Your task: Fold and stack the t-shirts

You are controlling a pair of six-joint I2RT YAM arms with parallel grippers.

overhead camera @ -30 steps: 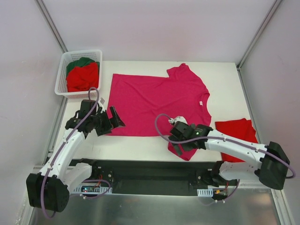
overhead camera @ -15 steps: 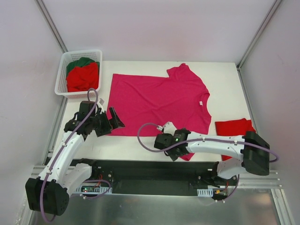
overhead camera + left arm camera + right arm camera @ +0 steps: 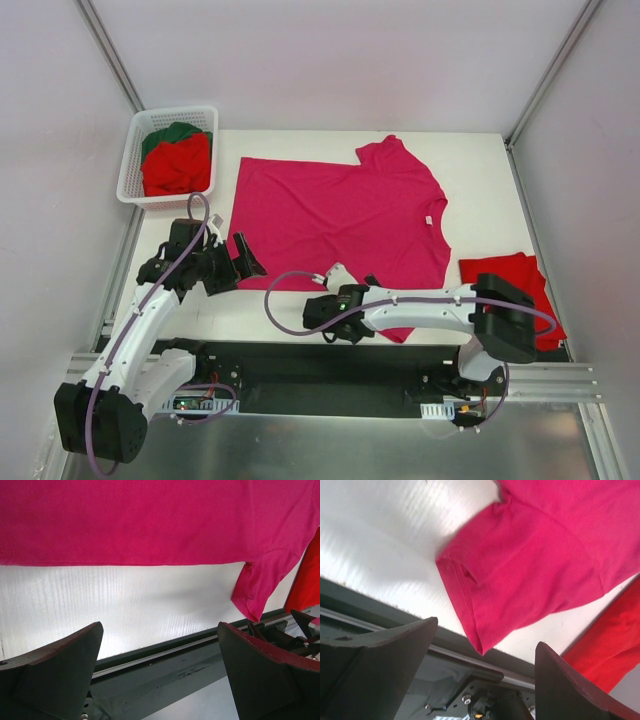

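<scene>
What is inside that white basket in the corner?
The basket holds a crumpled red shirt, with a dark green shirt peeking out behind it. Anything beneath them is covered.

Magenta t-shirt: matt knit cloth, soft, with a stitched hem at the sleeve. Red t-shirt at the right edge: the same matt cloth. Table: white, finely ribbed, faint sheen. Basket: white plastic lattice, smooth. Fingers of the left gripper and those of the right gripper: dark, smooth, matt plastic. Left arm shell: white plastic, light gloss. Front sheet: brushed grey metal.
</scene>
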